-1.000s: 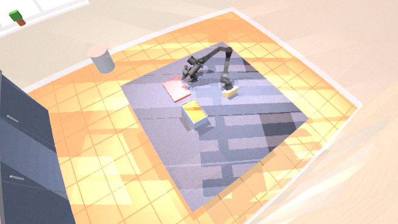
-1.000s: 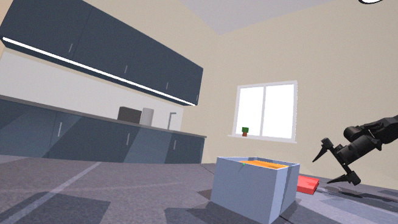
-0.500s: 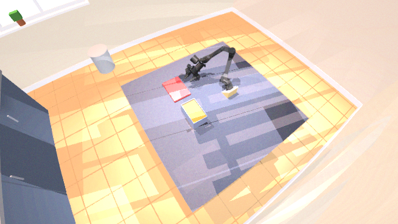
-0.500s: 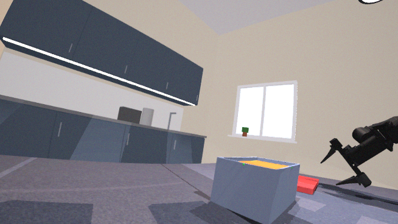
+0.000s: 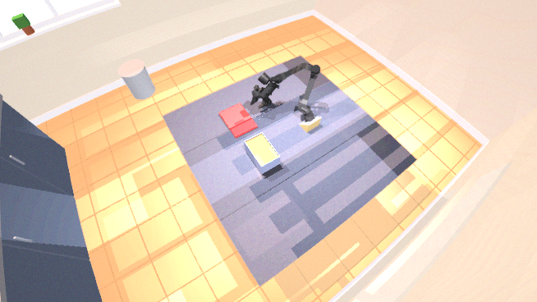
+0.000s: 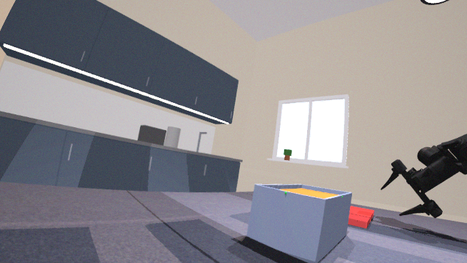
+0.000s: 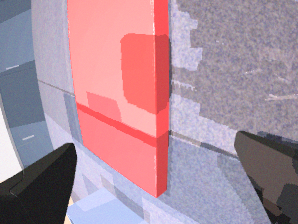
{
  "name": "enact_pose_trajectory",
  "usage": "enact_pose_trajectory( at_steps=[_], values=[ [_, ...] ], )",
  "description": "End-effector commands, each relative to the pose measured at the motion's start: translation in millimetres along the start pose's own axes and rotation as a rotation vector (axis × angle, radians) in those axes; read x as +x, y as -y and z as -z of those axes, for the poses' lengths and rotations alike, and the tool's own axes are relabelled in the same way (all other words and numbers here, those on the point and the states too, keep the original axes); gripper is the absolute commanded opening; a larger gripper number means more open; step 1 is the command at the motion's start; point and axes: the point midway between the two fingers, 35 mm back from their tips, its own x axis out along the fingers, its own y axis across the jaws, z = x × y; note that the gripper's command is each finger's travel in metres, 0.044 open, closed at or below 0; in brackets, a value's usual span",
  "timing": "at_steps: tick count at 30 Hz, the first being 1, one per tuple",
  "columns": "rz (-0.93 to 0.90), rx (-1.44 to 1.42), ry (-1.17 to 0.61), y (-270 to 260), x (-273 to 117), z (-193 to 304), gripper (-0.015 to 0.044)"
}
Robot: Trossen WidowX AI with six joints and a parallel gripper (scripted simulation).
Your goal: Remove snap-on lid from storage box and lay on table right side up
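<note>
The red lid (image 5: 236,118) (image 6: 361,216) (image 7: 107,55) lies flat on the table, its broad smooth face up and its side edge down. No hollow shows on top. The pale blue-grey box (image 5: 269,166) (image 6: 285,221) stands upright and open beside the lid, with a gap between them; something yellow-orange shows inside. A corner of the box also shows at the bottom of the wrist view. My gripper (image 5: 255,105) (image 6: 390,202) (image 7: 158,145) is wide open and empty. It is raised above the table on the arm's side of the lid, its fingers clear of the lid.
The arm's base (image 5: 305,112) stands on a yellowish block (image 5: 311,125) to the right of the lid and box in the top view. A pale cylinder (image 5: 138,80) stands beyond the grey surface, near the wall. Dark cabinets (image 5: 33,164) (image 6: 118,157) are farther off.
</note>
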Motion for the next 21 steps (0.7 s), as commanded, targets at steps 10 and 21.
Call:
enact_pose_trajectory(
  at_steps=[10,21],
  values=[
    [-0.009,0.002,0.015,-16,-26,-4,0.0440],
    [-0.009,0.003,0.014,-27,-45,-4,0.0440]
  ],
)
